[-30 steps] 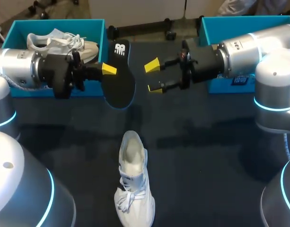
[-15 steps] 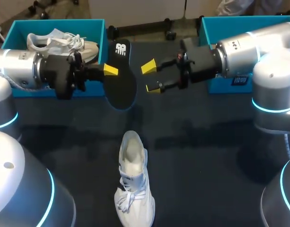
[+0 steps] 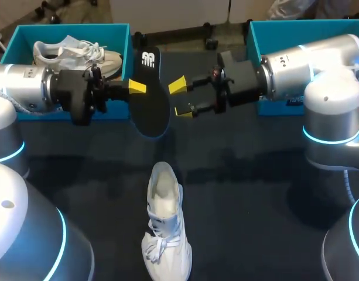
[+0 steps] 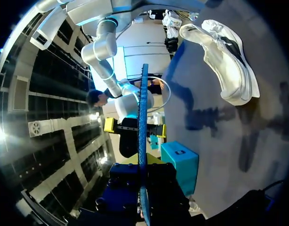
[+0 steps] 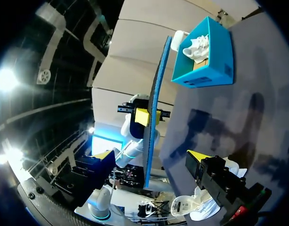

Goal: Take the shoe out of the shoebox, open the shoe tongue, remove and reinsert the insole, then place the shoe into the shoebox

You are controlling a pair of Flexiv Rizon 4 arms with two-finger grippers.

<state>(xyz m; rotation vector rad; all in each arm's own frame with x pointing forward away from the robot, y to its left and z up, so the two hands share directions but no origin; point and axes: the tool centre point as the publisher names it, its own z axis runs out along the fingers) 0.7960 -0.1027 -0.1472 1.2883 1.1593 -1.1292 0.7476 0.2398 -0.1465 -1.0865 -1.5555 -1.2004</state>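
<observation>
A black insole (image 3: 149, 93) with a blue edge hangs above the table's far middle, my left gripper (image 3: 136, 86) shut on its left edge. In the left wrist view the insole (image 4: 143, 136) stands edge-on in that gripper (image 4: 142, 175). My right gripper (image 3: 180, 98) is open just right of the insole, apart from it. From the right wrist, the insole (image 5: 156, 113) stands ahead, in line with the gap of the open gripper (image 5: 151, 157). A white shoe (image 3: 164, 225) lies on the near table, toe toward me, laces loose. It also shows beside the left arm (image 4: 227, 61).
A teal shoebox (image 3: 18, 41) at the far left holds a second white shoe (image 3: 79, 52). Another teal shoebox (image 3: 296, 24) stands at the far right, partly behind my right arm. Dark tabletop (image 3: 255, 193) lies between the shoe and the boxes.
My right gripper has moved left, closing the gap to the insole's right edge, fingers still spread. The left gripper and insole have stayed in place.
</observation>
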